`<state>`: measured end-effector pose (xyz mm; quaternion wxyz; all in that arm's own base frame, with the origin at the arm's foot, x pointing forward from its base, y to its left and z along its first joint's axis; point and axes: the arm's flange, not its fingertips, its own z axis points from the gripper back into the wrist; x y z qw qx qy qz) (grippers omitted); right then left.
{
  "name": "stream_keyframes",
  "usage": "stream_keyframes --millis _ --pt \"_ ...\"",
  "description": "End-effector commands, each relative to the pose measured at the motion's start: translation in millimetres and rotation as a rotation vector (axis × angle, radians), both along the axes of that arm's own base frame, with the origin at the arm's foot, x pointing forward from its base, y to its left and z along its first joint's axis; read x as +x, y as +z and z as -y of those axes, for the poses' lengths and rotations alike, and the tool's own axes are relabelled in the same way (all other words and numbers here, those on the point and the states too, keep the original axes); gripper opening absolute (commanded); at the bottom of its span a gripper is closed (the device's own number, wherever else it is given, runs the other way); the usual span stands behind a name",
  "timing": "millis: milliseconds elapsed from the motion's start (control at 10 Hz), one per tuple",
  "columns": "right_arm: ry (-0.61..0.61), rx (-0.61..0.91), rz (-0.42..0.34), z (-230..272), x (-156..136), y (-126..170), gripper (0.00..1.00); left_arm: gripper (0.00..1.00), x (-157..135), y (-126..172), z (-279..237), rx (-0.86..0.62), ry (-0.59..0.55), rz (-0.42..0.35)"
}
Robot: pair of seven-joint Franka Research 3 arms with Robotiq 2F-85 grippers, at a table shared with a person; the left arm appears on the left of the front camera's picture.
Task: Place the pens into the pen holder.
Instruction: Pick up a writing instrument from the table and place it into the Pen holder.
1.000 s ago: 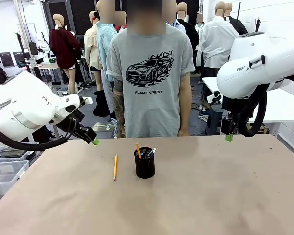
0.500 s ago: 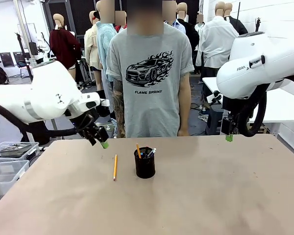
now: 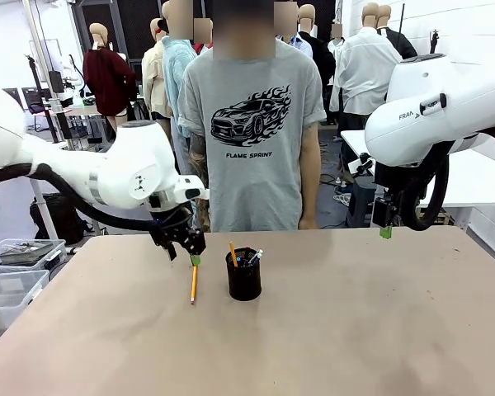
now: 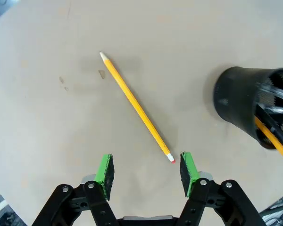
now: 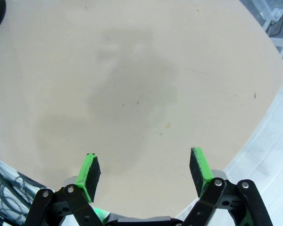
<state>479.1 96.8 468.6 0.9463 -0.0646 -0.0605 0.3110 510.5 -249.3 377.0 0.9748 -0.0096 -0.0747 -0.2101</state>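
Note:
A yellow-orange pencil (image 3: 194,281) lies flat on the table just left of the black mesh pen holder (image 3: 244,279). The holder stands upright with a few pens (image 3: 240,255) in it. My left gripper (image 3: 190,255) hangs open above the pencil's eraser end. In the left wrist view the pencil (image 4: 134,104) runs diagonally, its red eraser tip close to my right green pad (image 4: 187,170), and the holder (image 4: 249,109) stands at the right. My right gripper (image 3: 385,232) hovers open above the table's far right, over bare tabletop (image 5: 132,94).
A person in a grey T-shirt (image 3: 247,124) stands at the far side of the table, hands out of view. Clear plastic bins (image 3: 8,280) sit off the table's left edge. The table edge (image 5: 264,122) runs near my right gripper.
My left arm has moved a little right and down, from just left of the pencil to just above it. The right arm has not moved.

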Motion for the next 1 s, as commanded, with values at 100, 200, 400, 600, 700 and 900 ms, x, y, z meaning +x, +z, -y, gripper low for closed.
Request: stream_keyframes --millis 100,200,400,600,700,900 --pt "-0.007 -0.002 0.001 -0.1 -0.3 -0.3 0.94 0.73 15.5 -19.1 13.3 0.073 0.080 -0.057" --pt "-0.007 -0.002 0.001 -0.1 -0.3 -0.3 0.94 0.73 14.2 -24.7 12.7 0.070 0.083 -0.064" --pt "-0.007 -0.002 0.001 -0.1 -0.3 -0.3 0.94 0.73 17.6 -41.4 10.2 0.047 0.107 -0.086" --pt "-0.007 -0.002 0.001 -0.1 -0.3 -0.3 0.94 0.73 22.8 -49.7 6.3 0.021 0.122 -0.095" --pt "-0.007 -0.002 0.001 -0.1 -0.3 -0.3 0.94 0.73 25.8 -55.6 7.5 0.016 0.123 -0.105" --pt "-0.007 -0.002 0.001 -0.1 -0.3 -0.3 0.94 0.73 31.1 -64.7 11.9 0.012 0.127 -0.116"
